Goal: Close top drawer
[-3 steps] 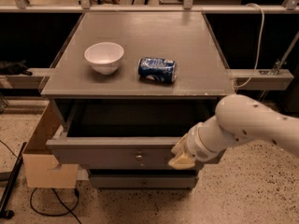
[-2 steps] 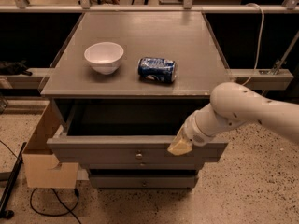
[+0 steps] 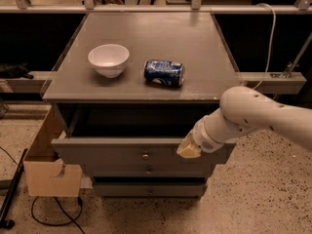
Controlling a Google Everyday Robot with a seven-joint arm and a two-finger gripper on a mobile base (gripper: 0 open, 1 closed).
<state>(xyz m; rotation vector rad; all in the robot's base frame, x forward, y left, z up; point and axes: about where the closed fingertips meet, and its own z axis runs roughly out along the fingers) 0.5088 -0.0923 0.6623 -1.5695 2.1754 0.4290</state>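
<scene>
Tool [image 3: 189,148] at top edge of top drawer [image 3: 107,153] front, right of knob [image 3: 145,156], seems to touch panel; I cannot tell whether spread or pressed together, nothing visibly held. Drawer stands pulled out toward me, front panel running left-right. I judge push must go straight back into cabinet. Bowl [image 3: 108,59] and can [image 3: 164,72] on tabletop [image 3: 204,38] above, well apart from tool
</scene>
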